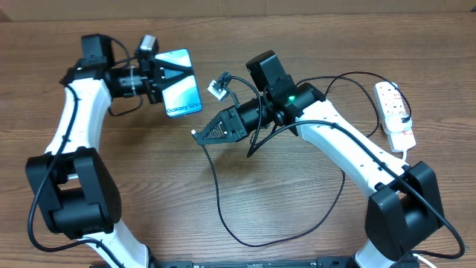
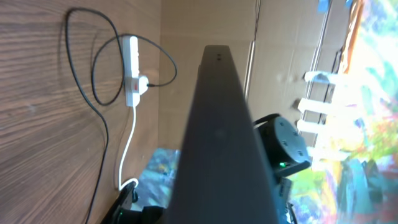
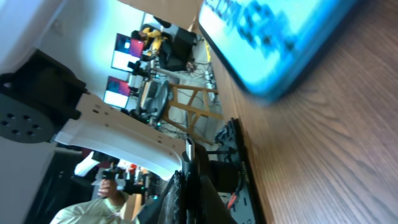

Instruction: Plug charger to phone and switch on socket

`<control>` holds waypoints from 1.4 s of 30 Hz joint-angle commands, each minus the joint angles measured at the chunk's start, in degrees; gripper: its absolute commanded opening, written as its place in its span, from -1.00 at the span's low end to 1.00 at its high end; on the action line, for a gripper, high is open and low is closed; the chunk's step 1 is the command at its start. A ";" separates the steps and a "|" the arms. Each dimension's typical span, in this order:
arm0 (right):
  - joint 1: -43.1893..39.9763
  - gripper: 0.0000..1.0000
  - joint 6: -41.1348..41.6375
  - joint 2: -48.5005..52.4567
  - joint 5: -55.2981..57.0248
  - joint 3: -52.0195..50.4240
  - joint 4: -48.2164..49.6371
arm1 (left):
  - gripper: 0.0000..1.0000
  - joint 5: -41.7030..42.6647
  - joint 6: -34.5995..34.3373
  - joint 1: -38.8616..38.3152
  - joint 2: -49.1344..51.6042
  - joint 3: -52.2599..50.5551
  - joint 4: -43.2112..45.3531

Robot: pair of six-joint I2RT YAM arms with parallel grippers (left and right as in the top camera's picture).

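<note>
My left gripper [image 1: 171, 85] is shut on the phone [image 1: 183, 92], holding it above the table at the back left with its lit blue screen tilted up. The left wrist view sees the phone [image 2: 224, 143] edge-on as a dark bar. My right gripper [image 1: 199, 135] is shut on the charger's connector [image 3: 189, 151], its tip a short way below and right of the phone [image 3: 273, 43]. The charger cable [image 1: 223, 216] loops over the table towards the front. At the far right lies the white socket [image 1: 394, 110], also in the left wrist view [image 2: 132, 71], with a white plug in it.
The wooden table [image 1: 149, 186] runs under both arms. A cardboard wall [image 1: 297, 7] closes the back edge. The socket's white lead [image 2: 127, 149] trails toward the right arm's base [image 1: 401, 216]. Slack cable lies between the arms.
</note>
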 commanded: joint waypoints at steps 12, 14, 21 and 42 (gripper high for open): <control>0.09 -0.93 6.47 -0.50 5.11 0.61 3.43 | -0.92 2.86 -3.13 -1.81 -0.85 0.20 3.78; 0.09 -0.93 7.85 -0.50 6.54 0.61 4.13 | -0.92 2.86 -3.48 -1.90 -0.85 0.20 3.80; 0.09 -0.92 12.68 -0.50 6.88 0.61 9.22 | -0.92 2.82 -3.43 -1.90 -0.85 0.20 3.82; -2.10 -0.93 15.23 -0.50 7.37 0.61 10.99 | -0.92 2.82 -3.41 -1.86 -0.85 0.20 4.50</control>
